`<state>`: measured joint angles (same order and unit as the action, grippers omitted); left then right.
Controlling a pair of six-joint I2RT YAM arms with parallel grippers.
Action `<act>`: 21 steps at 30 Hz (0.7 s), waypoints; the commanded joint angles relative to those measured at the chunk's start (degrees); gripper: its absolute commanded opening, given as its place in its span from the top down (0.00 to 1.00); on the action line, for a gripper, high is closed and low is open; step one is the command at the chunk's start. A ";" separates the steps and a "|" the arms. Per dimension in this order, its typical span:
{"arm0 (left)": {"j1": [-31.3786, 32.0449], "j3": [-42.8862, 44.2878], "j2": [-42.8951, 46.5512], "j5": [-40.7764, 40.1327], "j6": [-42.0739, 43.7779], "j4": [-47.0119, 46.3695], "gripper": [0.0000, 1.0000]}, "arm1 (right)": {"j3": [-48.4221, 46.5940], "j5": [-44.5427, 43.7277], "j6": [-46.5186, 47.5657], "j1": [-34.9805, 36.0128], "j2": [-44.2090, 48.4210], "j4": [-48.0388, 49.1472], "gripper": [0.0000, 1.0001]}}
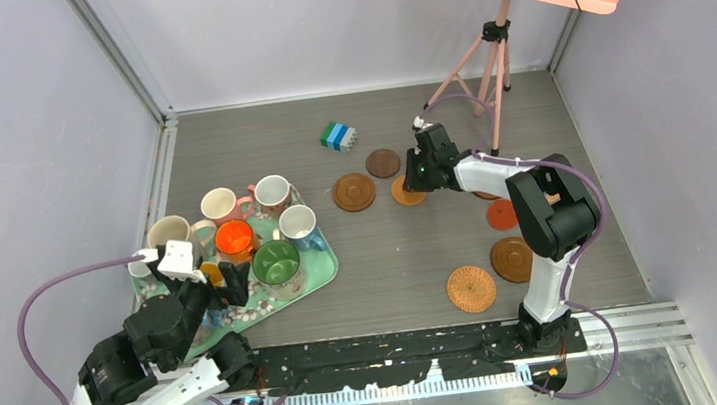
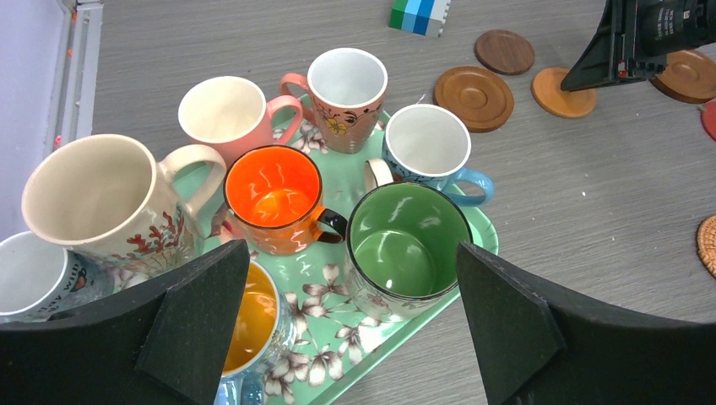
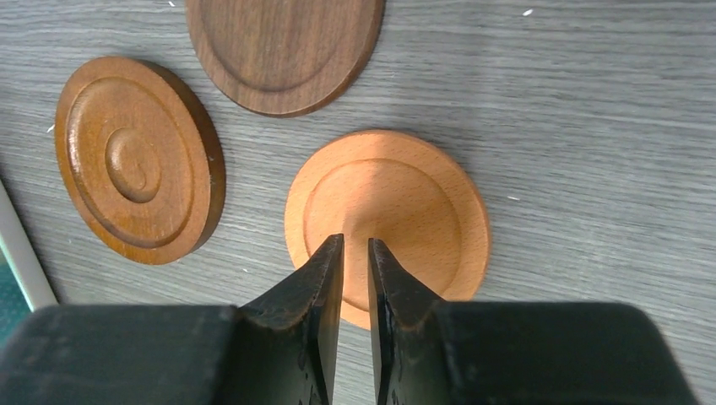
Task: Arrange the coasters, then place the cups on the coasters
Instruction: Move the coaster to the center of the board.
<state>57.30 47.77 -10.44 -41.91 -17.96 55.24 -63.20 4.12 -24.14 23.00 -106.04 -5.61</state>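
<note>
Several cups stand on a mint-green tray (image 2: 394, 350): a green-inside cup (image 2: 409, 236), an orange-inside cup (image 2: 274, 190), a pink one (image 2: 224, 110), a white-and-blue one (image 2: 426, 143) and a cream one (image 2: 93, 190) among them. My left gripper (image 2: 348, 246) hovers wide open above the tray's near edge, holding nothing. On the bare table lie the coasters: dark brown (image 1: 384, 163), ringed brown (image 1: 353, 192), tan (image 3: 397, 198), red-orange (image 1: 502, 215), brown (image 1: 512, 259) and wicker (image 1: 471, 288). My right gripper (image 3: 355, 240) sits over the tan coaster, its fingers a narrow gap apart with nothing between them.
A blue-green toy block (image 1: 338, 136) lies behind the coasters. A pink music stand (image 1: 495, 57) rises at the back right, its legs close to my right arm. Pale lavender walls enclose the table on three sides.
</note>
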 commanded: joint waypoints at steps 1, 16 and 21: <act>0.05 0.66 0.44 0.34 0.82 0.05 0.04 | 1.43 2.16 -0.68 -0.08 1.20 1.41 0.77; 0.07 -0.09 4.44 0.06 0.90 -1.04 0.03 | 9.16 0.40 -1.84 -2.64 6.92 -6.34 0.85; 0.05 0.02 3.81 0.23 0.99 -0.90 0.03 | 13.27 1.07 -3.29 -2.66 10.99 -8.56 0.86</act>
<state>57.30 47.75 -5.98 -41.85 -17.54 55.18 -53.52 5.30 -26.44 20.38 -98.13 -8.12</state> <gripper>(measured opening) 0.966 0.148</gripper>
